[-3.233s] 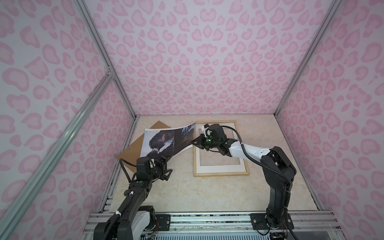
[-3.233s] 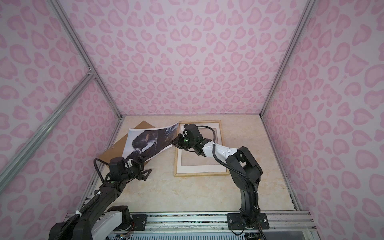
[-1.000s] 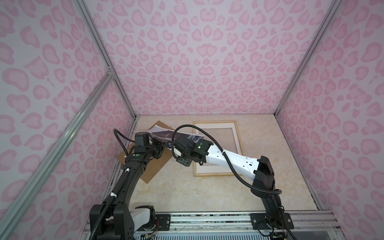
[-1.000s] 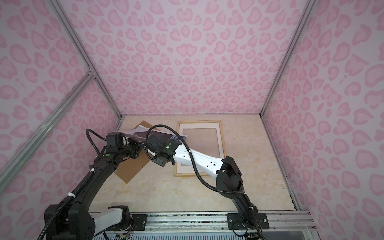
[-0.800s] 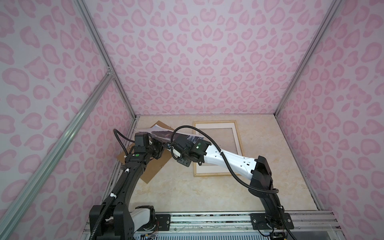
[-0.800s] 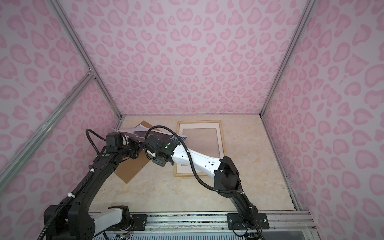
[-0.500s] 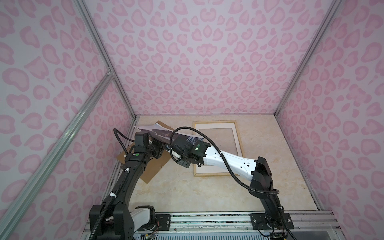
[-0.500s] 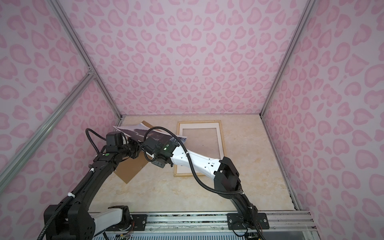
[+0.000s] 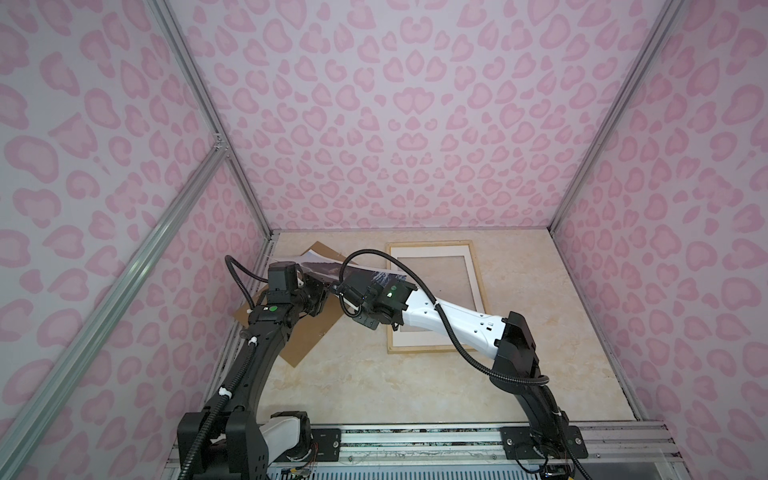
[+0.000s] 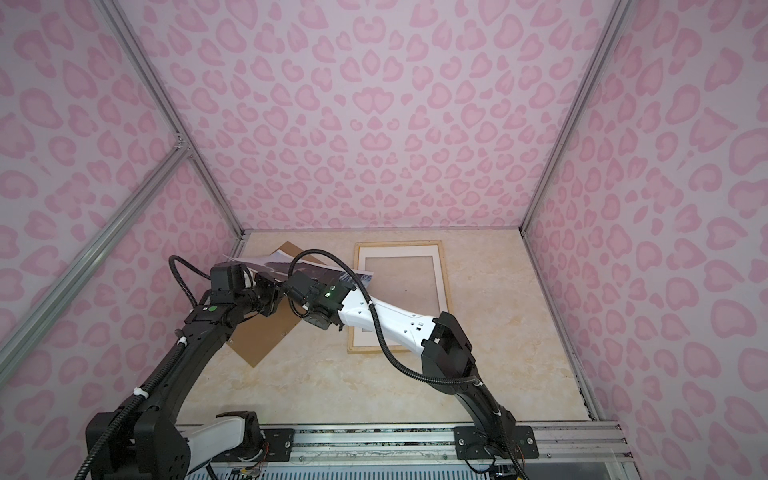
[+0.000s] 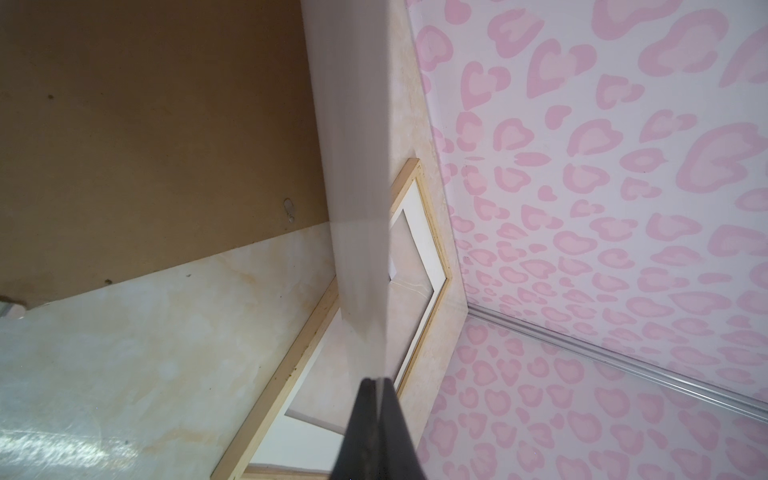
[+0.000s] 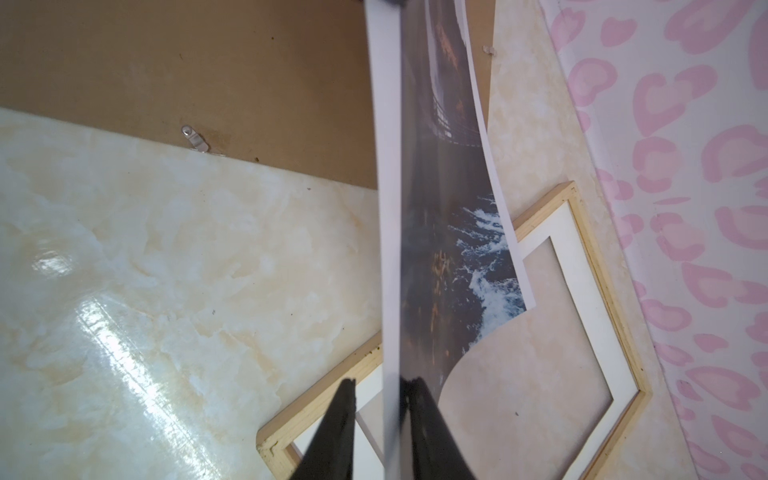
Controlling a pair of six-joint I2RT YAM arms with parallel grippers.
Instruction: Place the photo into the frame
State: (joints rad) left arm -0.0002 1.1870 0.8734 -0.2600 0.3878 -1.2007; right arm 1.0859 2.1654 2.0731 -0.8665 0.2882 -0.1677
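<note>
Photo [image 9: 368,275]: held up off the table [image 9: 374,386] between the two arms, printed side up and sagging. It hangs above the far part of the board [image 9: 305,338]. In both top views its right corner [image 10: 361,275] reaches over the frame's left edge. It is not lying in the frame.
Left gripper [image 11: 379,380]: fingers pressed together, pinching the photo's edge. From below, the sheet's plain white back [image 11: 357,166] runs away from the tips.
Right gripper [image 12: 380,380]: fingers slightly apart, with the photo's white margin between them. A gap shows beside one finger, so it is not clamped.
Frame [image 9: 415,350]: flat on the table near the back wall, just right of the board.
In the frame: a white mat [image 9: 430,251] around the inside, and a clear pane [image 9: 436,282] with the pale table showing through.
Board: brown, flat on the table and set at an angle, with a small metal clip [image 12: 193,139] at one edge.
</note>
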